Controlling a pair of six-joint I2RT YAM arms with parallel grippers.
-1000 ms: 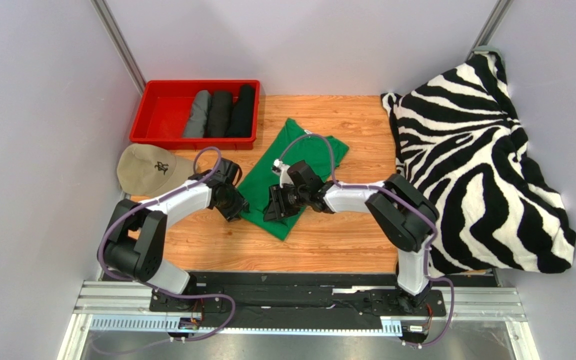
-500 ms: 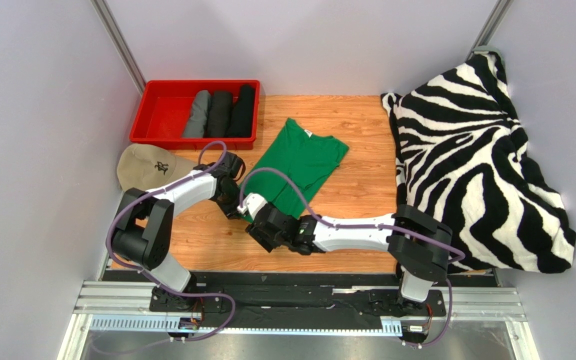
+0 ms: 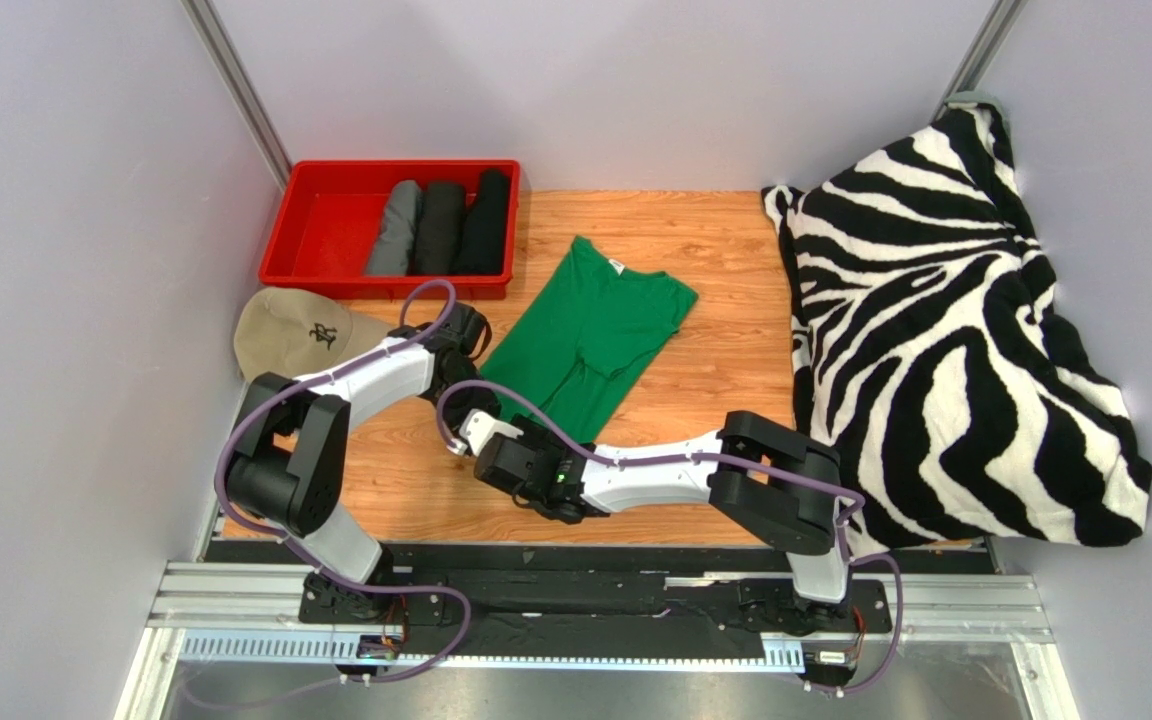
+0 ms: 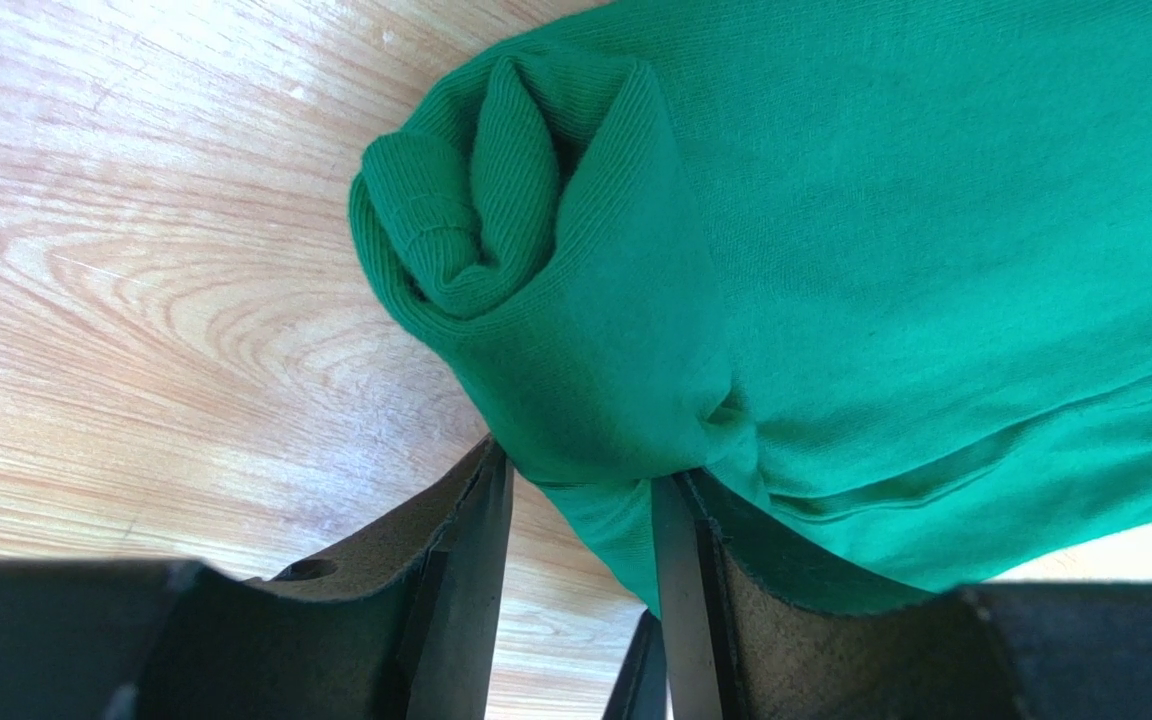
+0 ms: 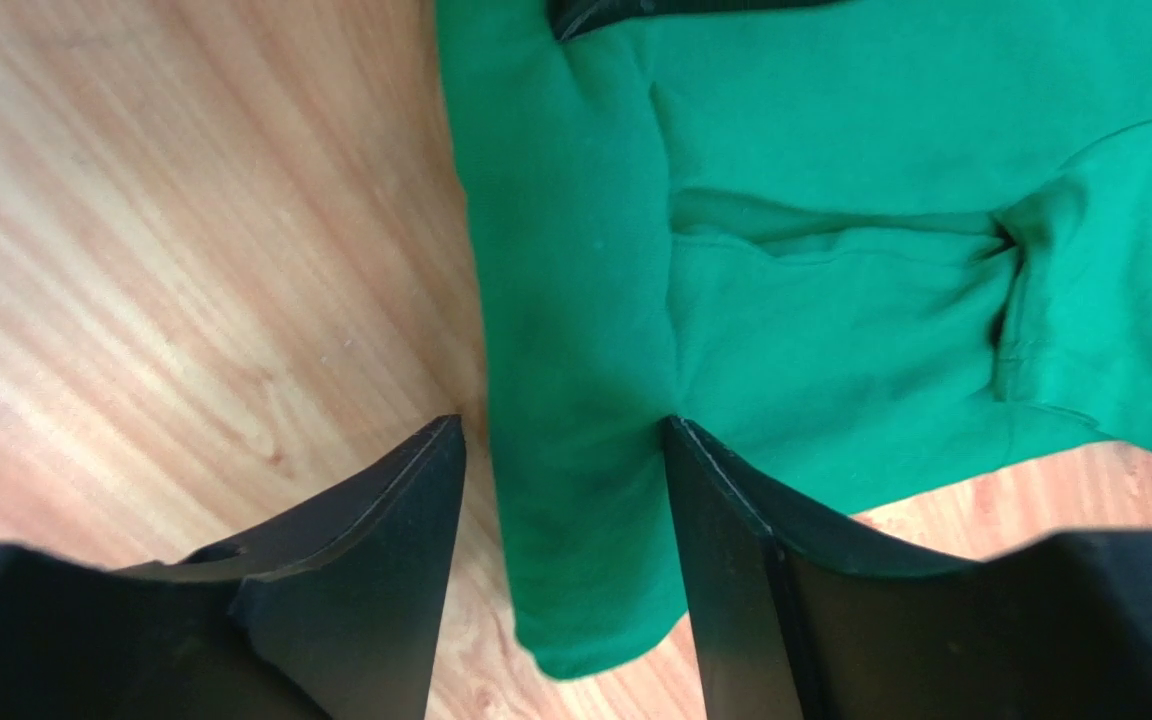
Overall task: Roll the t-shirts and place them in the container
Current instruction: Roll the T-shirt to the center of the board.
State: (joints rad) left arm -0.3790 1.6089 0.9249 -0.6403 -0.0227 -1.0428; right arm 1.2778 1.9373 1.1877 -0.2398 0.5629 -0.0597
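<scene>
Where the pale wood-grain tabletop [image 3: 717, 255] is bare at its middle, we list one bright green short-sleeved knit t-shirt [image 3: 605, 323]. It is folded to a narrow strip, with the collar and small white label [image 3: 615, 269] toward the far edge. Its near left end is turned into a short, soft roll of fine ribbed cloth.

- Left gripper [image 4: 579, 477]: jaws apart around the green cloth just behind that roll.
- Right gripper [image 5: 564, 435]: jaws apart, straddling the shirt's flat near edge, holding nothing.

We also enter a red plastic tray [image 3: 312, 240] at the far left. It holds one grey rolled t-shirt [image 3: 394, 228] and two black rolled t-shirts [image 3: 443, 225], cylindrical and side by side.
</scene>
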